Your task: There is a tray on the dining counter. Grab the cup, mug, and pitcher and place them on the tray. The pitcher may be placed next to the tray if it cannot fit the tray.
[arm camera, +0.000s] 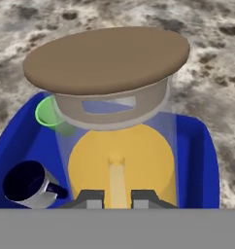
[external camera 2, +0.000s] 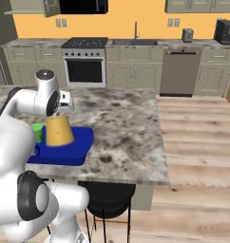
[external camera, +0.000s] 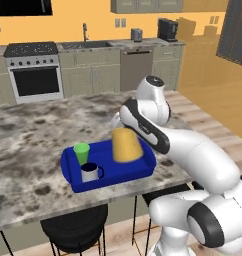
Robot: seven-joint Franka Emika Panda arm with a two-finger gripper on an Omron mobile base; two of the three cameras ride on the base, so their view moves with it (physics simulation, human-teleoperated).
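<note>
Three vessels are gathered at the tray (external camera: 143,172), which is taken as the landmark and lies on the surface (external camera: 33,145) near its front edge, above the stools (external camera: 75,230). On the arm's side of the tray stands the pitcher (external camera: 126,145), upright, its long axis vertical and its brown lid (arm camera: 107,58) uppermost; in the hand view its orange base is seen within the blue rim. Whether that base is fully seated on the tray floor or held just clear of it cannot be told. At the tray's other end the cup (external camera: 81,152) is placed toward the far rim, and the mug (external camera: 90,172) just in front of it, toward the near rim, handle turned to the pitcher.

The pincer (arm camera: 117,197) is found directly against the pitcher's near side, its two tips drawn almost together over the pitcher's handle strip; it is judged to be clenched on that strip, carrying or steadying the vessel.

The coming move is judged to turn on the vertical relation alone: the pitcher already lies over the tray, well apart from cup and mug, so only lowering and release would be called for.
</note>
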